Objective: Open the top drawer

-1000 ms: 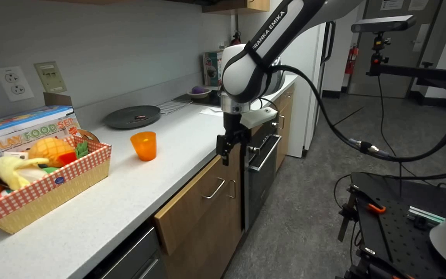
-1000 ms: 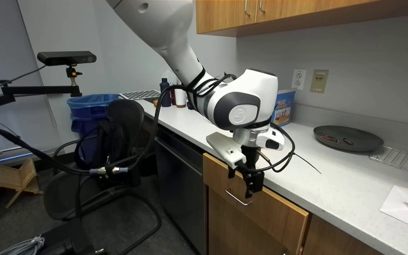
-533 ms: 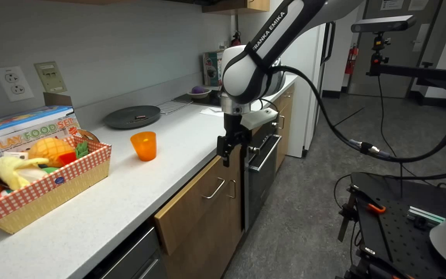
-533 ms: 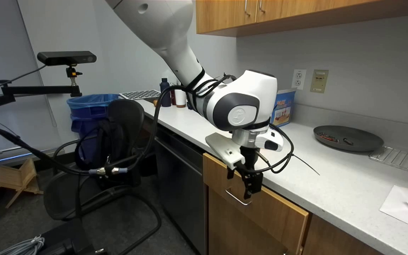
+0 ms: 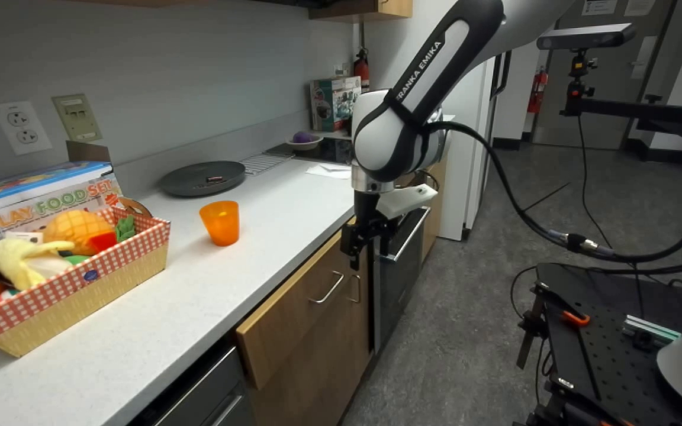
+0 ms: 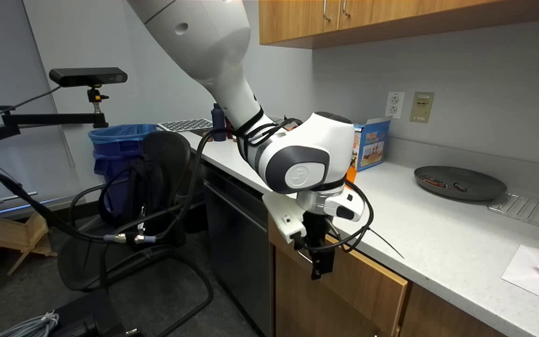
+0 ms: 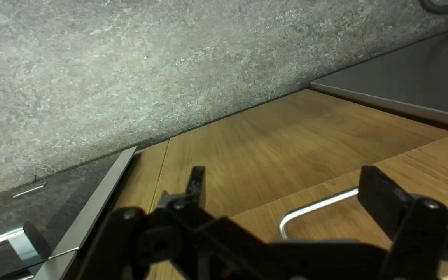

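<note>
On the counter (image 5: 199,302), toy food (image 5: 28,261) in a basket (image 5: 98,296); near the ajar top drawer (image 5: 290,324), fingers (image 7: 380,196) apart.

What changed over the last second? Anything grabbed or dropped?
The gripper moved down and outward, away from the counter. Nothing was visibly gripped or released: the fingers stand apart and the bar handle isn't held. Unchanged: top drawer slightly open, orange cup and basket in place.
</note>
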